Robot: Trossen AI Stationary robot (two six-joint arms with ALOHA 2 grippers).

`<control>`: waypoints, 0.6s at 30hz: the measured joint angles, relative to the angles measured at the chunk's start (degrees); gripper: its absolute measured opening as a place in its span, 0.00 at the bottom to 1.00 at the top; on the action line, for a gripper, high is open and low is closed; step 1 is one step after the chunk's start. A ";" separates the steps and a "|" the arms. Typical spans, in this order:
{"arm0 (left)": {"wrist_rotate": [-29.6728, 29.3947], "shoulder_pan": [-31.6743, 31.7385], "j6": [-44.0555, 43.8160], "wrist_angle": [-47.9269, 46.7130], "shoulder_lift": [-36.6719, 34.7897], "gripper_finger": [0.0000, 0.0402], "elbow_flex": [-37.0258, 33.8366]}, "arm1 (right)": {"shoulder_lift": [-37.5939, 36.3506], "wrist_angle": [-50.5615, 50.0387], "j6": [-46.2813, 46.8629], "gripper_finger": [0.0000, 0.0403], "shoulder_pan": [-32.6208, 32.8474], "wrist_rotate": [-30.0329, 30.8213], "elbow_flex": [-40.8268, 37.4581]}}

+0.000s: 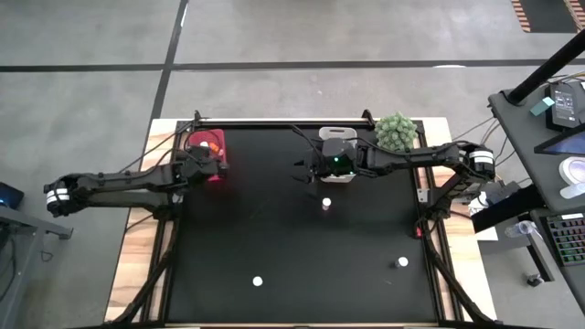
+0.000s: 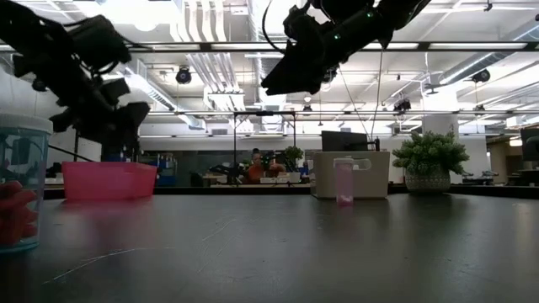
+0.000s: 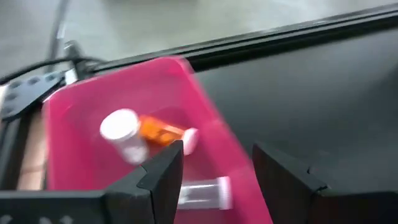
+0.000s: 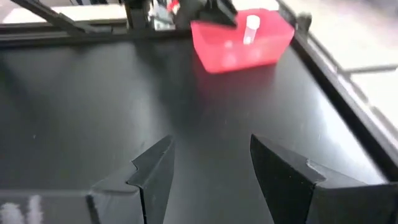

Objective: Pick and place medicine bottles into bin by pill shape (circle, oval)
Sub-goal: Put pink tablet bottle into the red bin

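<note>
My left gripper (image 3: 217, 177) hangs open and empty over the near rim of the pink bin (image 3: 205, 118) at the table's far left. Inside the bin lie a white-capped bottle (image 3: 124, 134), an orange bottle (image 3: 158, 130) and a clear bottle (image 3: 205, 191). My right gripper (image 4: 208, 165) is open and empty, raised above the table just left of the white bin (image 1: 336, 146). A pinkish bottle (image 1: 325, 203) stands upright on the black table in front of the white bin. Two more bottles (image 1: 258, 281) (image 1: 402, 262) stand near the front edge.
A green spiky plant ball (image 1: 398, 131) sits at the far right, beside the white bin. In the low view a clear bottle with red pills (image 2: 17, 181) stands very near that camera at the left. The black table top (image 1: 274, 228) lies bare between the bottles.
</note>
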 joint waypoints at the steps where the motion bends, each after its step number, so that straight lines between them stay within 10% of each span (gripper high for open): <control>1: 1.00 0.00 1.53 0.01 -0.41 0.44 0.80 | 0.00 -1.59 0.67 0.50 0.02 0.00 0.52; 18: 15.16 -4.20 15.09 7.97 -2.62 0.44 6.35 | -0.09 -36.66 15.44 0.50 3.25 -0.90 8.26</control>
